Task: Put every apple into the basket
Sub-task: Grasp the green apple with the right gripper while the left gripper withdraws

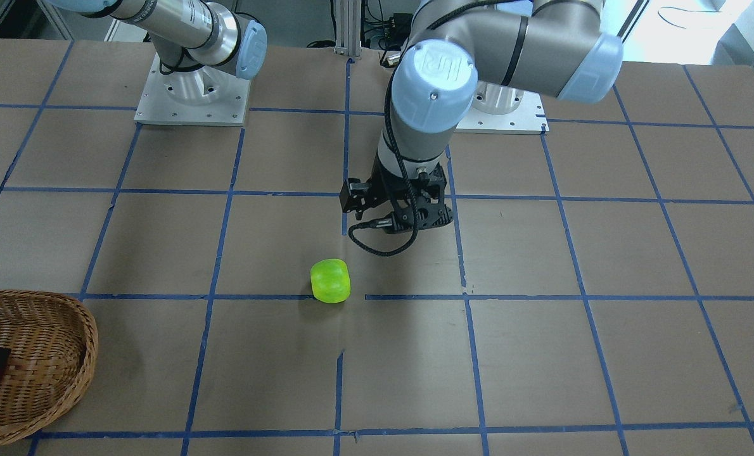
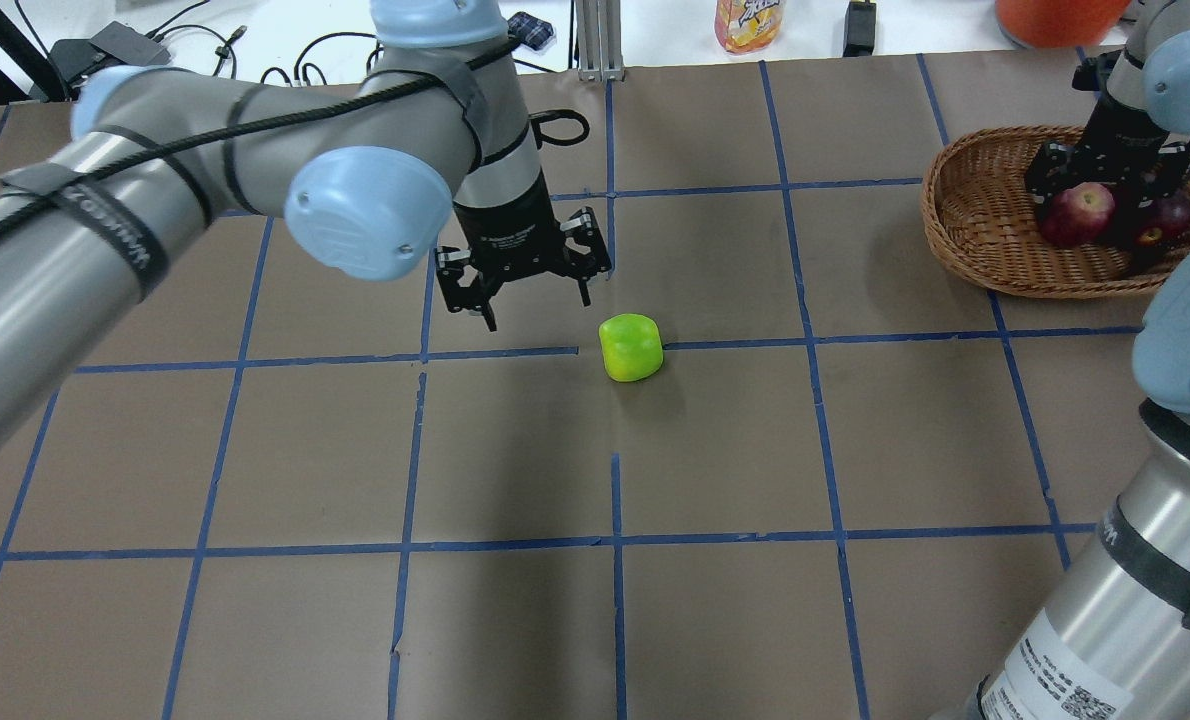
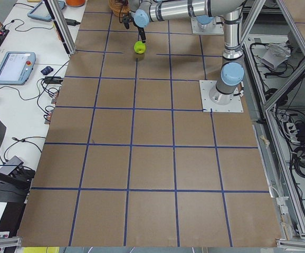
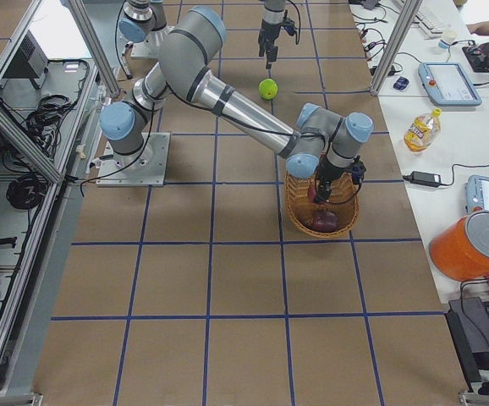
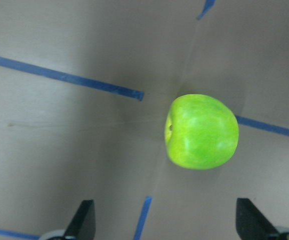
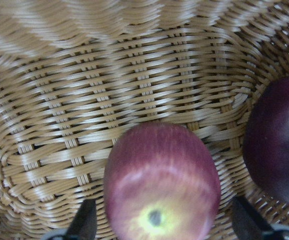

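The lime green apple (image 2: 631, 347) lies on the brown table near the middle, also in the left wrist view (image 5: 202, 131). My left gripper (image 2: 537, 310) is open and empty, well above the table, just left of and beyond that apple. The wicker basket (image 2: 985, 230) stands at the far right. The red apple (image 2: 1080, 212) and the maroon apple (image 2: 1170, 215) lie in it. My right gripper (image 6: 165, 225) hangs open inside the basket (image 6: 109, 100). The red apple (image 6: 162, 190) is between its fingers with gaps on both sides, and the maroon apple (image 6: 279, 140) lies beside it.
Blue tape lines form a grid on the table. A juice bottle (image 2: 750, 22) and an orange bucket (image 2: 1055, 15) stand beyond the far edge. The arms' base plates (image 1: 193, 95) sit on the robot's side of the table.
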`<move>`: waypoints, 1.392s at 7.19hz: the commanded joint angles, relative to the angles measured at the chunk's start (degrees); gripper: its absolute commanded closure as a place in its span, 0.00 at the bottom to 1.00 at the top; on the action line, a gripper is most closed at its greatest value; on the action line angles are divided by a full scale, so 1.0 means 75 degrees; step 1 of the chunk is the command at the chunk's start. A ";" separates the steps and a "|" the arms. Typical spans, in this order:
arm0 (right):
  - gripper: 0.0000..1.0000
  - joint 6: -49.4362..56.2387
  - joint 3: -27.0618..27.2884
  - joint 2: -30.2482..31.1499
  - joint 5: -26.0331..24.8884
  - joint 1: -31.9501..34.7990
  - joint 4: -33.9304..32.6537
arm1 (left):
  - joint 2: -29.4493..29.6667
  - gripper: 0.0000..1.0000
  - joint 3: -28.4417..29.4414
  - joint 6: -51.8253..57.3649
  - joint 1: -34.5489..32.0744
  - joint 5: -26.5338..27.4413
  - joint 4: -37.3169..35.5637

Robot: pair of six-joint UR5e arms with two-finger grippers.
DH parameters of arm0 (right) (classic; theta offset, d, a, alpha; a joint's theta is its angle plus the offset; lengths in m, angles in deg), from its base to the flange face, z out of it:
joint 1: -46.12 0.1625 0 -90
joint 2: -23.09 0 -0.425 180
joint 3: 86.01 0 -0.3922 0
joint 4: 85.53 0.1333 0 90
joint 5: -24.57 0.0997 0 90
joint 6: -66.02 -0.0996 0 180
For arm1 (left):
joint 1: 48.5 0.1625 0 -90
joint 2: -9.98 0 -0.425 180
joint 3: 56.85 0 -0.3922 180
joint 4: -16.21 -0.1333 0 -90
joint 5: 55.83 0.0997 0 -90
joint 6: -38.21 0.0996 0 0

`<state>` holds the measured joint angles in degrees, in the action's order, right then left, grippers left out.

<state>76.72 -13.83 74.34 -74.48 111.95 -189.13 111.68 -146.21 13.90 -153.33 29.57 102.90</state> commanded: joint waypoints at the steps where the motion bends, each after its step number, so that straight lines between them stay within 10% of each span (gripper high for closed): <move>1: 0.00 -0.0067 -0.0108 0.0627 0.0128 0.0174 0.0997 | -0.1216 0.13 -0.0074 0.1745 0.0741 0.0484 0.1351; 7: 0.00 -0.2560 0.0183 0.1523 0.1733 0.4353 0.2166 | -0.1842 0.00 -0.0309 0.4306 0.1613 0.0495 0.0131; 10: 0.00 -0.2622 0.1362 0.1428 0.2133 0.5458 0.0264 | -0.1876 0.00 -0.0308 0.4319 0.1754 0.0530 0.0030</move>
<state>57.34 -8.04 85.36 -58.87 150.02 -179.91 97.84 -148.17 46.14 -140.62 33.46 103.36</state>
